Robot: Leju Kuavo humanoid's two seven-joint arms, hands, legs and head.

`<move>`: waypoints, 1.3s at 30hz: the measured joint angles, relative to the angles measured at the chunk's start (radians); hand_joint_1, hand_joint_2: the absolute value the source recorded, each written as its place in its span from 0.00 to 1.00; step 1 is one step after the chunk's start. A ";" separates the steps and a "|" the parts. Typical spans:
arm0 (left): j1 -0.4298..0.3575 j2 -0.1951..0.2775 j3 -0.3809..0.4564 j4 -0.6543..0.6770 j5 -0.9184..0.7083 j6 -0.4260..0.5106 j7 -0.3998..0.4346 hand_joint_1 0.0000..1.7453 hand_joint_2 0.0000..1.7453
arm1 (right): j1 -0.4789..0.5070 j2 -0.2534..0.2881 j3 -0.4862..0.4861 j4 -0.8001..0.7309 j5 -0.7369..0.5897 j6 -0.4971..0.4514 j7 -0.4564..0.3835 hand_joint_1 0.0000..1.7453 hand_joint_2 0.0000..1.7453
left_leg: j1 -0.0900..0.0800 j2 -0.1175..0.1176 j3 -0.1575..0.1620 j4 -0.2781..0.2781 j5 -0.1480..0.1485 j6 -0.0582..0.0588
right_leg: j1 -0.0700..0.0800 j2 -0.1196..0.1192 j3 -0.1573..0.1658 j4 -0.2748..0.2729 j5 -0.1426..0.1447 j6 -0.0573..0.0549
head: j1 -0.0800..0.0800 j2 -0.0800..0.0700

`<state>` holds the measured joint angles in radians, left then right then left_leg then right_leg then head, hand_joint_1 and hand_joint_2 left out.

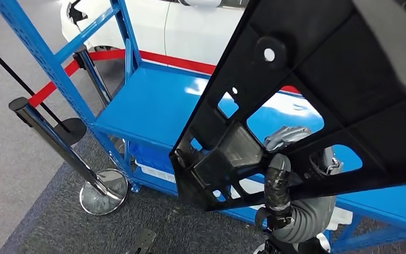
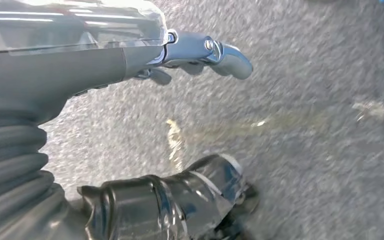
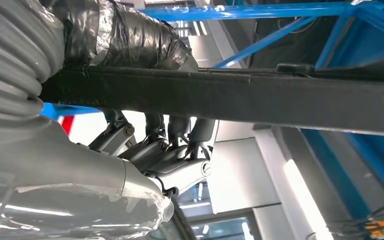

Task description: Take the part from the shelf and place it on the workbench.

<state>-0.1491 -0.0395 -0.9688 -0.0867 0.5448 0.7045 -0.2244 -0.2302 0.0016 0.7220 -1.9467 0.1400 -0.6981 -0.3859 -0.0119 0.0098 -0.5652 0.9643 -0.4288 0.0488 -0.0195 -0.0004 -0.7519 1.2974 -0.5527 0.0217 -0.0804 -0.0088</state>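
Black plastic fills most of my head view: the part [image 1: 317, 100], a big ribbed panel with cut-outs, is lifted close to the camera and tilted, with the blue shelf [image 1: 153, 103] beneath and behind it. My right hand [image 1: 291, 174] has it, the taped thumb on one side of a bar of the panel and the fingers on the other; the right wrist view confirms this, with the dark edge of the part [image 3: 230, 95] clamped between the thumb above it and the fingers [image 3: 175, 145] curled up against it from below. My left hand [image 2: 200, 55] hangs over grey carpet [image 2: 305, 150] with nothing in it, and from what I see its fingers are apart, though only partly visible. I judge the pick done and the carry in hand: the panel looks clear of the shelf deck, not yet set down anywhere. I can't see the workbench, so next I need to turn away from the shelf and find it. The panel is wide and held on one side, so I'd move slowly and keep it off the shelf posts and the chrome barrier stand [image 1: 103, 196] beside the shelf.
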 joint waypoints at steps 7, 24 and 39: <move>0.019 -0.007 0.051 -0.011 -0.069 0.000 0.042 0.00 1.00 | 0.036 0.001 0.001 0.000 -0.089 0.001 -0.048 0.98 1.00 | 0.007 -0.001 -0.106 0.068 0.044 -0.036 | -0.001 0.004 0.229 -0.245 0.014 -0.002 | -0.002 0.000; 0.036 -0.006 0.158 -0.066 -0.107 0.000 0.072 0.00 1.00 | 0.054 -0.001 -0.003 -0.006 -0.248 0.004 -0.106 0.98 1.00 | -0.024 -0.005 0.096 0.003 -0.093 0.004 | 0.008 -0.006 0.084 -0.263 0.180 -0.031 | -0.010 0.000; 0.044 -0.007 0.182 -0.075 -0.123 0.001 0.029 0.00 1.00 | 0.072 -0.018 -0.007 0.006 -0.282 0.004 -0.110 0.98 1.00 | 0.010 0.001 -0.119 0.096 0.040 -0.033 | -0.010 0.009 0.198 -0.211 0.018 -0.008 | 0.002 0.000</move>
<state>-0.1050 -0.0469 -0.7869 -0.1621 0.4223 0.7051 -0.1955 -0.1578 -0.0163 0.7155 -1.9409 -0.1424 -0.6946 -0.4959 -0.0018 0.0103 -0.6838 1.0601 -0.3886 0.0159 -0.0292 0.0083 -0.5542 1.0861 -0.5343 0.0133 -0.0788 -0.0088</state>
